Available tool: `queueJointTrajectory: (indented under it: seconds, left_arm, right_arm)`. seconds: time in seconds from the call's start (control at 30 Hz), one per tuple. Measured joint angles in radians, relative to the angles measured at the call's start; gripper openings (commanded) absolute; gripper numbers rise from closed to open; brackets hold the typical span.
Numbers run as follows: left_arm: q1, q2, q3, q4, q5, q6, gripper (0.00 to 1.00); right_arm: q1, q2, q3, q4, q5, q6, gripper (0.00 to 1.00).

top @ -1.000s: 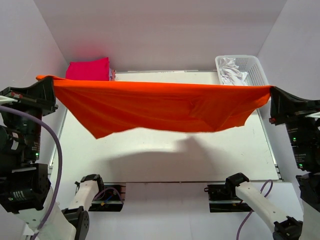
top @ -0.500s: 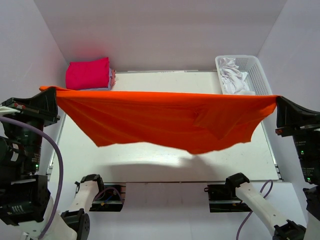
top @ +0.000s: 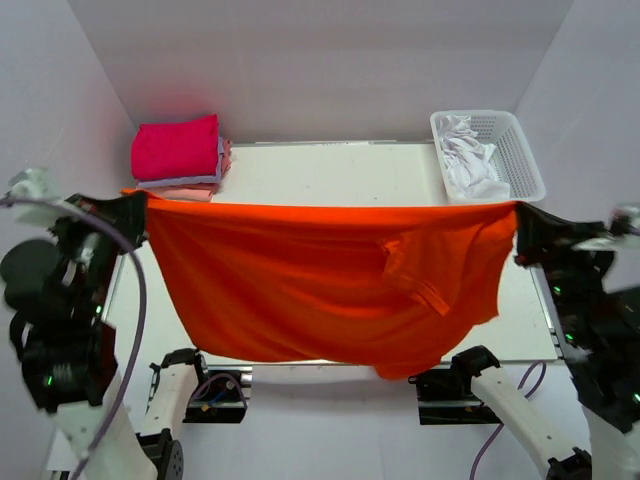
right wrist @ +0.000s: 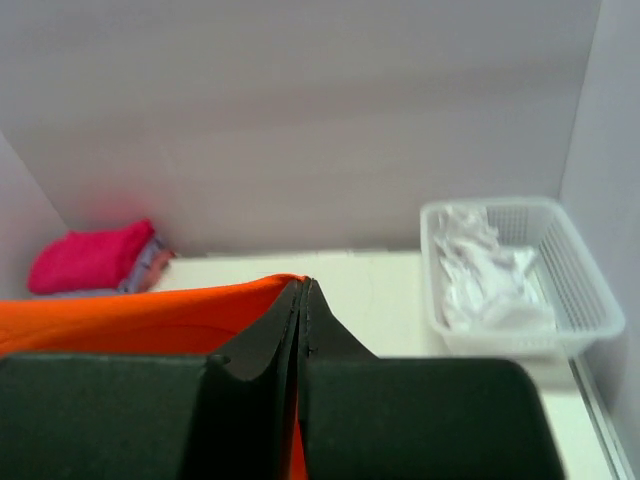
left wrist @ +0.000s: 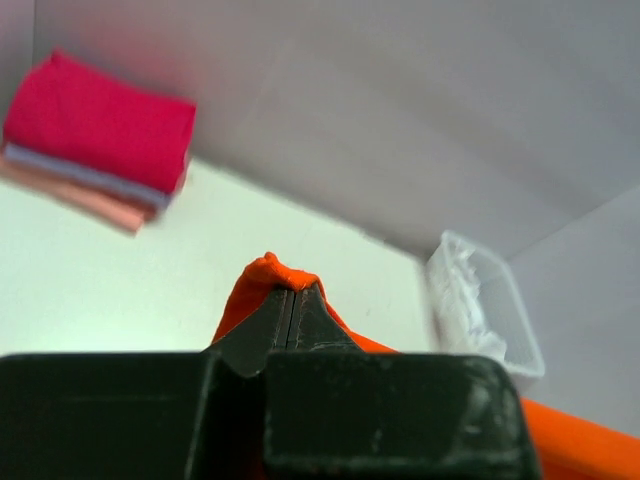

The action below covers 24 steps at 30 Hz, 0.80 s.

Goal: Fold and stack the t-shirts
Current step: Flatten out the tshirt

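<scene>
A bright orange-red t-shirt (top: 320, 280) hangs spread wide above the table, stretched between both arms. My left gripper (top: 135, 205) is shut on its left top corner (left wrist: 272, 272), and my right gripper (top: 518, 212) is shut on the right top corner (right wrist: 270, 290). The cloth's lower edge droops toward the near table edge, with a sleeve (top: 420, 270) showing right of centre. A stack of folded t-shirts (top: 180, 155), magenta-pink on top of pale lavender and light pink, sits at the far left corner (left wrist: 100, 140).
A white plastic basket (top: 487, 152) holding crumpled white cloth (right wrist: 490, 275) stands at the far right corner. The white table (top: 330, 170) shows behind the raised shirt. White walls close in on the left, right and back.
Both grippers have come toward the near edge and inward with the orange-red shirt. The shirt now hangs lower and nearer, and the whole folded stack shows.
</scene>
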Motion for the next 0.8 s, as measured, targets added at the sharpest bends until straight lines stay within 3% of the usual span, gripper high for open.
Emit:
queueJointTrajectory:
  seconds: [0.27, 0.8]
  left_arm:
    - [0.002, 0.079, -0.277, 0.111, 0.051, -0.022, 0.00]
    - [0.001, 0.329, -0.472, 0.407, 0.078, -0.029, 0.00]
  right_arm:
    - [0.000, 0.146, -0.191, 0.086, 0.066, 0.017, 0.00]
    - [-0.014, 0.467, -0.256, 0.311, 0.159, -0.027, 0.00]
